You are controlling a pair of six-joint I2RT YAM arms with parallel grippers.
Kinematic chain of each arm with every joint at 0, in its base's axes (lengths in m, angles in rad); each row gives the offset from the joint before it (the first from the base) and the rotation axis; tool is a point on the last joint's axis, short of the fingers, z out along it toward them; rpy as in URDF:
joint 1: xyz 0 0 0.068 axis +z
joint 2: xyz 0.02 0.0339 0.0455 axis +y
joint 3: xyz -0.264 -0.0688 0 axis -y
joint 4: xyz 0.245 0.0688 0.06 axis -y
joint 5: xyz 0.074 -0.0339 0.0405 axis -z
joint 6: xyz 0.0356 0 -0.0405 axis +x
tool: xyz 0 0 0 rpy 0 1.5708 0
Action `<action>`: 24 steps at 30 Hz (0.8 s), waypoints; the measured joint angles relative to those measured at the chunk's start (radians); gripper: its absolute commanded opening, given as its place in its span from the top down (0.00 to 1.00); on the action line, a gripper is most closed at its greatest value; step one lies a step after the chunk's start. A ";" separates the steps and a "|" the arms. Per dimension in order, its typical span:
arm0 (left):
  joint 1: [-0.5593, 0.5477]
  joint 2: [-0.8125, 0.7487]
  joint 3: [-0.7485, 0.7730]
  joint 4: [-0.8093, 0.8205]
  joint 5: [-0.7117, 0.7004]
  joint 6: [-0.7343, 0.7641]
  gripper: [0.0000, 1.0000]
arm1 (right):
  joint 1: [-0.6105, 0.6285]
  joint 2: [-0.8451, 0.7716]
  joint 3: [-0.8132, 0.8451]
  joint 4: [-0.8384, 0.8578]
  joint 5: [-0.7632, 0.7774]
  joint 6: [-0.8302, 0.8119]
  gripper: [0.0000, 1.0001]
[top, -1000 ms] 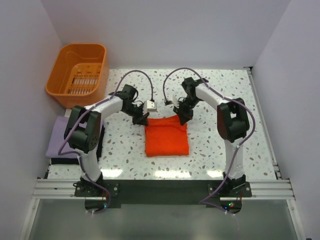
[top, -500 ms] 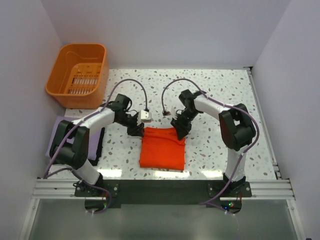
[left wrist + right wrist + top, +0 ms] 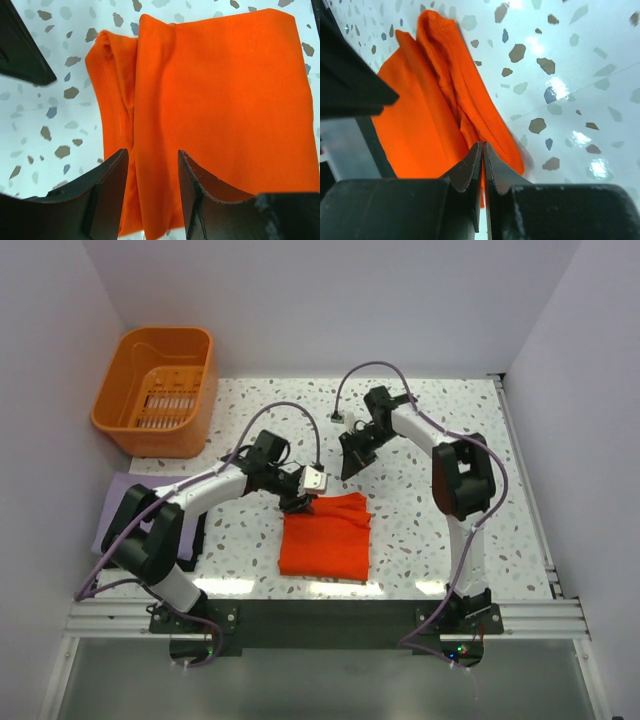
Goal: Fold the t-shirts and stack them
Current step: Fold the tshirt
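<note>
The folded bright orange-red cloth t-shirt (image 3: 325, 538) lies mid-tabletop (image 3: 400, 530), toward the near edge (its far edge rumpled). The left jaws stand parted, straddling a fold at its far-left corner. The right jaws, pressed together and empty, hover beyond its far edge.

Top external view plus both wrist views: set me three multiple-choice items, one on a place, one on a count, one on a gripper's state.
1. Where is the orange basket in the top view?
A. far left
B. near right
C. midway between the arms

2. How many shirts show?
A. one
B. two
C. three

3. How is the right gripper?
A. wide open
B. shut on the basket
C. shut, nothing between its fingers

Key:
1 A: the basket stands far left, apart from both arms.
2 B: the orange-red shirt lies in the middle, and the lavender shirt lies under the left arm.
3 C: its fingers press together, while the left gripper is open over the cloth.
</note>
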 measured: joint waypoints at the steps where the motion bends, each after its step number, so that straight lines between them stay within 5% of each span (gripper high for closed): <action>1: -0.016 0.022 0.004 0.018 -0.006 -0.008 0.50 | 0.002 0.026 0.001 0.001 -0.008 0.023 0.93; 14: -0.074 0.187 0.072 0.092 -0.047 -0.053 0.53 | 0.064 0.109 -0.020 0.037 -0.106 0.167 0.92; 19: -0.080 0.205 0.076 0.085 -0.046 -0.052 0.61 | 0.079 0.111 -0.030 0.042 -0.136 0.183 0.92; 24: -0.085 0.229 0.088 0.072 -0.048 -0.052 0.82 | 0.089 0.144 -0.048 0.043 -0.155 0.186 0.92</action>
